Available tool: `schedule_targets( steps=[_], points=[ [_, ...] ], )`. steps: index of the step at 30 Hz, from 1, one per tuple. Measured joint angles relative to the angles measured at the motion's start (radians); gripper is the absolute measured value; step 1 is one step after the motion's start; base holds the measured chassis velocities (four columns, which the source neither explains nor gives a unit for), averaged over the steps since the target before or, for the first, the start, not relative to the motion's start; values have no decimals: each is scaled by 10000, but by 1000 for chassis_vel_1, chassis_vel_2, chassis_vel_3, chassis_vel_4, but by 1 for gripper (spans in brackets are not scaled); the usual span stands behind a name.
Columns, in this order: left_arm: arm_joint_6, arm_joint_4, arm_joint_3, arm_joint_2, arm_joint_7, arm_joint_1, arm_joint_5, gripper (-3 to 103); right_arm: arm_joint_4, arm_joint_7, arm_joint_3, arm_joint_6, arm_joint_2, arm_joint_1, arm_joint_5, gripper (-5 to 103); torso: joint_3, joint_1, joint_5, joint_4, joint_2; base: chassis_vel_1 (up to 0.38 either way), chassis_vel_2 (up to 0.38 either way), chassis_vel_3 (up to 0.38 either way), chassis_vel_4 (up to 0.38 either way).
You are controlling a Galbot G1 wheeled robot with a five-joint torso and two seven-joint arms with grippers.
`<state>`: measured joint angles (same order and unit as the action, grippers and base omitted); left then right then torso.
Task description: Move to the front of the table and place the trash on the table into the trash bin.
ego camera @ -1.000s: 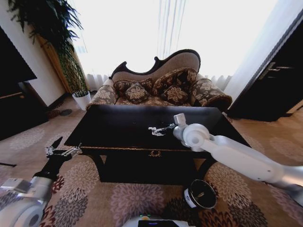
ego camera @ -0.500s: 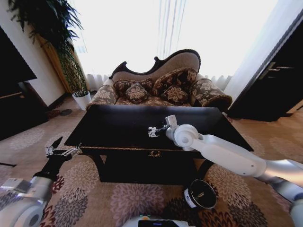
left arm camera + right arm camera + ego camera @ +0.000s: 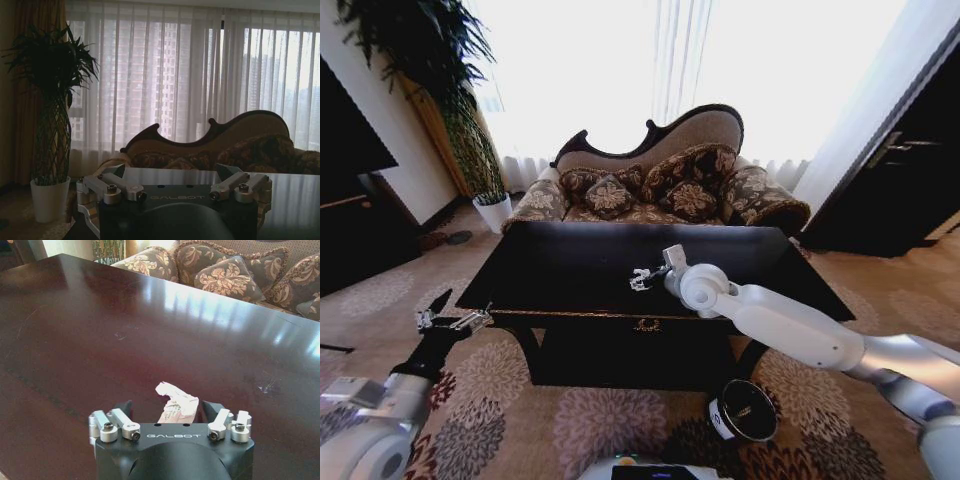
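Crumpled white trash [image 3: 176, 402] lay mid-table [image 3: 570, 265], between right gripper's [image 3: 640, 279] spread, unclosed fingers. Bare tabletop all round. Trash bin [image 3: 743, 411] at 5 o'clock. Left gripper [image 3: 453, 320] open, parked at 9.

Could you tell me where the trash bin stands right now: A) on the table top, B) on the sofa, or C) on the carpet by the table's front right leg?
C: the trash bin sits on the patterned carpet, below the table, under the right arm.
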<state>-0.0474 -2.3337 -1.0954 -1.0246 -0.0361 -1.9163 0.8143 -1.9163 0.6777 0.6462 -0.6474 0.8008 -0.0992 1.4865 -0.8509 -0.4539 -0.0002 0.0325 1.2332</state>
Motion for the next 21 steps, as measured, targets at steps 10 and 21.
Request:
schedule_targets(
  steps=[10, 21],
  points=[
    [0, -1, 0, 0, 0, 0, 0, 100, 0, -43, -47, 28, -36, -17, -15, 46, 0, 0, 0, -1, 0, 0, 0, 0, 0],
    [0, 0, 0, 0, 0, 0, 0, 100, -331, -50, -348, 71, -351, -169, 36, 3, 0, 0, 0, -1, 0, 0, 0, 0, 0]
  ],
)
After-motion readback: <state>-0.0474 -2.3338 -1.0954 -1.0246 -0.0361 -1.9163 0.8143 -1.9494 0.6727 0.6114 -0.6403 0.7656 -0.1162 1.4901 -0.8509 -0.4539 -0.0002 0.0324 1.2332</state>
